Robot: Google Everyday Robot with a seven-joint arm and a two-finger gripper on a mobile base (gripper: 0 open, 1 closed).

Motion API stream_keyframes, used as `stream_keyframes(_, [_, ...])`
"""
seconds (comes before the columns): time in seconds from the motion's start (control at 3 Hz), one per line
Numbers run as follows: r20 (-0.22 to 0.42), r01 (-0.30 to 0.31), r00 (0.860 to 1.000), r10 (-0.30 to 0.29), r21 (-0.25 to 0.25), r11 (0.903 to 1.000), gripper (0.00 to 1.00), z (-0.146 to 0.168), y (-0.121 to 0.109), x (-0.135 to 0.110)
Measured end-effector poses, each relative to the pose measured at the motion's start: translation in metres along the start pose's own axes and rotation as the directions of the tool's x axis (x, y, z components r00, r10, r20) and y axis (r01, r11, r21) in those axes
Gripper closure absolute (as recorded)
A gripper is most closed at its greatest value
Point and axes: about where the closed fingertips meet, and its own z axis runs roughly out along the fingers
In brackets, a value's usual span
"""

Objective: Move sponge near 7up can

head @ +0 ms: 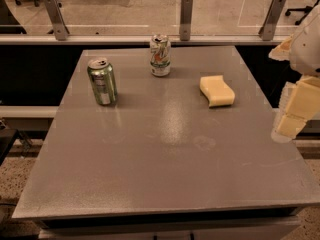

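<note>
The pale yellow sponge lies flat on the right part of the grey table. The 7up can, white with green markings and a silver top, stands upright at the back middle, well to the left of the sponge. My gripper hangs at the right edge of the view, beyond the table's right side and to the right of the sponge, touching nothing. It holds nothing that I can see.
An all-green metallic can stands upright at the back left of the table. A rail with metal posts and glass panels runs behind the table. Office chairs stand on the floor beyond.
</note>
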Motion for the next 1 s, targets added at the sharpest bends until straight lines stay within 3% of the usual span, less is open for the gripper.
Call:
stream_keyframes(0.33, [0.002, 0.003, 1.000, -0.003, 0.009, 1.0000, 0.00, -0.001, -0.001, -0.001])
stream_keyframes(1.0, [0.026, -0.109, 0.994, 0.108, 0.044, 0.9930, 0.00, 0.028, -0.043, -0.003])
